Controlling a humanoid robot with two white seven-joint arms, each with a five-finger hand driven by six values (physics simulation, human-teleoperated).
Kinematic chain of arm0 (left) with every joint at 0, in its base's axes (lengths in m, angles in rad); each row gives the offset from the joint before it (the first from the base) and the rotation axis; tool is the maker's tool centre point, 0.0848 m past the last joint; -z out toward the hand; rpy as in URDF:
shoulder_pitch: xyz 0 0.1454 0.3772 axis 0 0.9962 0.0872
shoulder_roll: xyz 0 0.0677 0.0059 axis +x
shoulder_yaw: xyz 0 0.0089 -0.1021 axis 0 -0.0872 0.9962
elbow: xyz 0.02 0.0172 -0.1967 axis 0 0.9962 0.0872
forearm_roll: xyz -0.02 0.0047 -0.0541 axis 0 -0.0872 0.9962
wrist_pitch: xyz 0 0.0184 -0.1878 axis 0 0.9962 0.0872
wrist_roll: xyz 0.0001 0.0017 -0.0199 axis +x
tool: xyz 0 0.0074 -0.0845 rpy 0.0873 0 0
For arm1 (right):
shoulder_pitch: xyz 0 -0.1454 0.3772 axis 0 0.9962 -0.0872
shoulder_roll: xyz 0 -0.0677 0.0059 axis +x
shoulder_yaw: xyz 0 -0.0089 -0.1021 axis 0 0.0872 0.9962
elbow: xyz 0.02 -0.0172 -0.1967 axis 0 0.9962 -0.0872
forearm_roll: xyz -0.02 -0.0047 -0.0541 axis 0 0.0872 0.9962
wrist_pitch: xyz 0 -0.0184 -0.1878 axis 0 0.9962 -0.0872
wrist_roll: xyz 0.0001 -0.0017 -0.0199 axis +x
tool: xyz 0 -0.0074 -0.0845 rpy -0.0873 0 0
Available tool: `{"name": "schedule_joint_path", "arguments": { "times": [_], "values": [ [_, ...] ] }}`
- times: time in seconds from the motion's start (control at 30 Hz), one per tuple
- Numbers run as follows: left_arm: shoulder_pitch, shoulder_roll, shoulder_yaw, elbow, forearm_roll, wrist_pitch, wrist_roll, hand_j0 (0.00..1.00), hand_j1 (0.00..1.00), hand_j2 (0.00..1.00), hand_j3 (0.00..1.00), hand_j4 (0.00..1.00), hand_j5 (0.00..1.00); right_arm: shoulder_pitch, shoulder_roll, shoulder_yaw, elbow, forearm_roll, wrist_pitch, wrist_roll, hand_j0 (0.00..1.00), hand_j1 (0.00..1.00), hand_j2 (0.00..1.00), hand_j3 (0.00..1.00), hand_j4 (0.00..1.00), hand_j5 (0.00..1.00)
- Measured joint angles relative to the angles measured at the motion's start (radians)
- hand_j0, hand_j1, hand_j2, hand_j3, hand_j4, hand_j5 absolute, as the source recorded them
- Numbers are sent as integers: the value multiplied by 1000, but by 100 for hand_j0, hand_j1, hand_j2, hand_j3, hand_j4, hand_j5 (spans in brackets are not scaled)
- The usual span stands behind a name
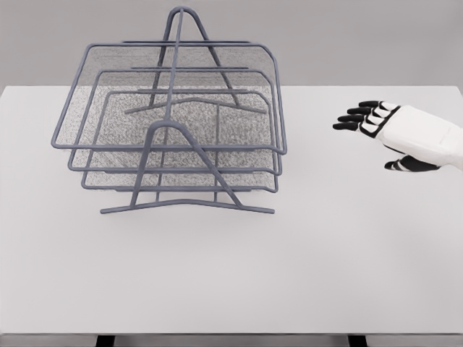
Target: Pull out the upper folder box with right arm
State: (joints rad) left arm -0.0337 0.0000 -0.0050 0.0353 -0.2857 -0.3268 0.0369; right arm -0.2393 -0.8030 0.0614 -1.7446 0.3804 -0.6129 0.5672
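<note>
While the wire tray rack is standing toward the tabletop's far left, its upper tray is sitting fully in. Near the right edge, well apart, the right hand is hovering with fingers spread and empty, probably readying a reach for that tray.

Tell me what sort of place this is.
Likely a simulated office desk: a plain white table, a grey wire tiered folder rack, and a white robot hand against a blank grey wall.

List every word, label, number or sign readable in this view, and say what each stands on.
None: no text, label, number or sign shows anywhere.
Wire tray rack: bare grey wire and mesh, no markings.
Right hand: plain white shell with black fingers, no markings.
Table: blank white top.
</note>
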Motion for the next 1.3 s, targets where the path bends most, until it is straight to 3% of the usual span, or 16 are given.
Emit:
{"name": "schedule_joint_path", "arguments": {
  "times": [0.17, 0.4, 0.6, 0.9, 1.3],
  "values": [
    [0, 0, 0, 0, 0, 0, 0, 100, 100, 100, 100, 100, 100, -158, 50, 19, 39, -40, 1, 35, 100, 100, 100, 100, 100, 100],
    [0, 0, 0, 0, 0, 0, 0, 100, 100, 100, 100, 100, 100, -373, 121, 210, 114, -53, 0, 43, 100, 100, 100, 100, 100, 100],
    [0, 0, 0, 0, 0, 0, 0, 100, 100, 100, 100, 100, 100, -456, 166, 345, 183, -46, 0, 44, 100, 100, 100, 100, 100, 100],
    [0, 0, 0, 0, 0, 0, 0, 100, 100, 100, 100, 100, 100, -463, 192, 428, 207, -15, -1, 44, 100, 100, 100, 100, 100, 100],
    [0, 0, 0, 0, 0, 0, 0, 100, 100, 100, 100, 100, 100, -397, 166, 449, 213, -19, 5, 42, 100, 100, 100, 100, 100, 100]
  ]
}}
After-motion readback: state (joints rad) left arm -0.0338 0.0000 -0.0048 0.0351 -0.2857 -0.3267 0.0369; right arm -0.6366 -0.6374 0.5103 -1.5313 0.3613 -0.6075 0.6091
